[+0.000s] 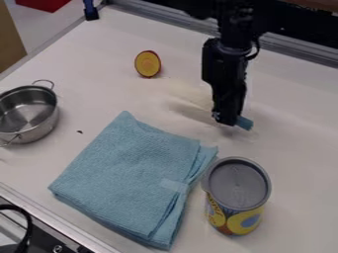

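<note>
Gripper (228, 121) is hanging low over the white table (300, 118), right of the middle at the far side, clenched on a small blue piece (245, 123) that is poking out at its tips on the right. Piece is sitting close to the tabletop; contact I can't tell.

In the way on the near side: a can (237, 197), standing upright, grey top, yellow, blue and red side, and a folded light-blue towel (129, 175), lying flat to the left of it. Can is crowding the towel's right edge (touching or just beside, can't tell from this angle). Farther off, an oval yellow-orange disc with a red rim (147, 64) is standing on edge, left of the gripper. Steel pot (29, 118) is sitting at the left edge, partly cut off, well apart from the gripper. Dark speck (80, 132) is lying between pot and towel. Metal rail (290, 47) is running along the far side; black cable (28, 222) is looping at the lower left.

Counting: one blue piece, one can, one towel, one disc, one pot with two handles showing, one speck
</note>
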Tool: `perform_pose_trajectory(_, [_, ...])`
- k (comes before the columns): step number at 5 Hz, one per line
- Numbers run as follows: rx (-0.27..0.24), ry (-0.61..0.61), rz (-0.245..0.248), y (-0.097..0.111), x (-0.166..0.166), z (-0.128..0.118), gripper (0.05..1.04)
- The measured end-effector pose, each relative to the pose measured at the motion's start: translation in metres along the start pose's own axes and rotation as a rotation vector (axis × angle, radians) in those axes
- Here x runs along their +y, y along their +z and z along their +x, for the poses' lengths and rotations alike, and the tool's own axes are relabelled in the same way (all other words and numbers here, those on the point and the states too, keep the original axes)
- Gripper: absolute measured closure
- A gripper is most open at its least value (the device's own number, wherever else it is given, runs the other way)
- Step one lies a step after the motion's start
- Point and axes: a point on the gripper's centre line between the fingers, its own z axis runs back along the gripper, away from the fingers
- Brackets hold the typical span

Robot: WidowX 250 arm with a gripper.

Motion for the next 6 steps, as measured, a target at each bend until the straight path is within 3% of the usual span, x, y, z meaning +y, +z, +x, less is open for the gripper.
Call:
perform_pose_trajectory(3, [0.135,-0.018,0.051,-0.008,0.002,0.007,0.822])
perform_pose_trajectory(5, [0.174,-0.076,0.073,-0.006,0.006,0.012,0.268])
perform_pose_trajectory(6, [0.188,-0.094,0.074,0.000,0.007,0.013,0.081])
